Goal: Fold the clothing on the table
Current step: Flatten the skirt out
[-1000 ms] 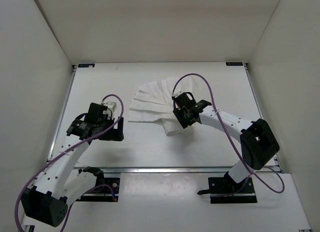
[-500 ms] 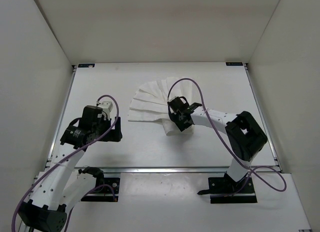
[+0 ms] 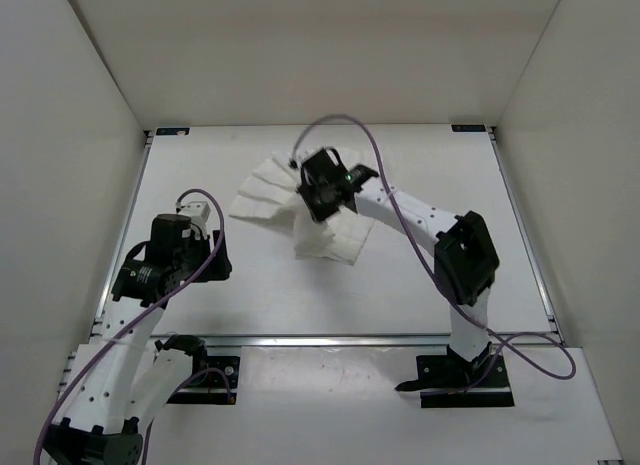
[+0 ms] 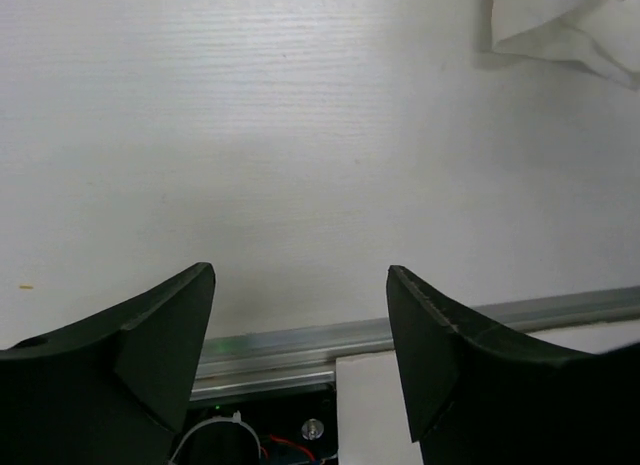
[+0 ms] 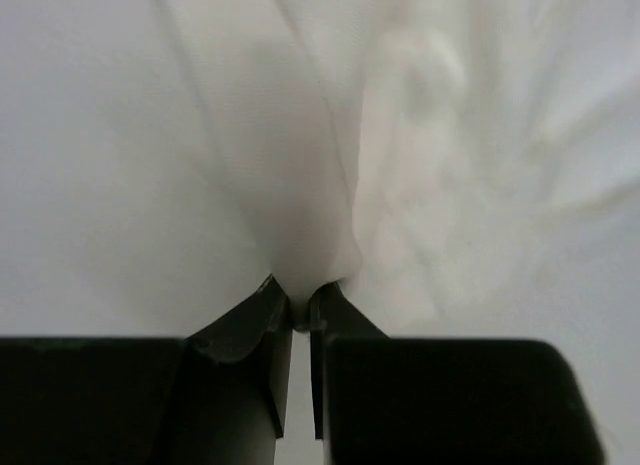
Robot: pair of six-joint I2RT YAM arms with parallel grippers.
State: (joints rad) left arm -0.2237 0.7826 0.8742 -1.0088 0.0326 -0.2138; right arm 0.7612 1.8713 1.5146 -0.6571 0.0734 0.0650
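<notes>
White walls [image 3: 300, 55] close in on three sides of the table [image 3: 450, 185]; take its near rail [image 3: 330, 338] as your reference. The clothing [image 3: 335, 240] lies well beyond that rail, opposite its middle and a touch to the left. It lies as a loose fan of pleats, with one part drawn up into a peak.

Here is what I judge could go wrong. The hold looks like a small pinch at the very tips, so a quick pull may let the fabric slide out and drop in a heap. You cannot tell from the wrist view how many layers are caught. If only the top pleat is taken, the fold will carry one layer and leave the others lying. Nothing pins the rest of the garment, so moving the pinched part may drag the whole piece across the table instead of turning it over. The purple cable [image 3: 340, 125] arcs over the side of the cloth away from the rail, and a wide swing could pull it across the pleats.

The right gripper [image 5: 298, 313] sits over the clothing, far from the rail. Its jaws are pressed together on a gathered ridge of cloth that tents up from the tips. The left gripper [image 4: 300, 285] hangs much nearer the rail, toward its left end. Its jaws stand wide apart with only bare table between them, touching nothing and well apart from the clothing.
</notes>
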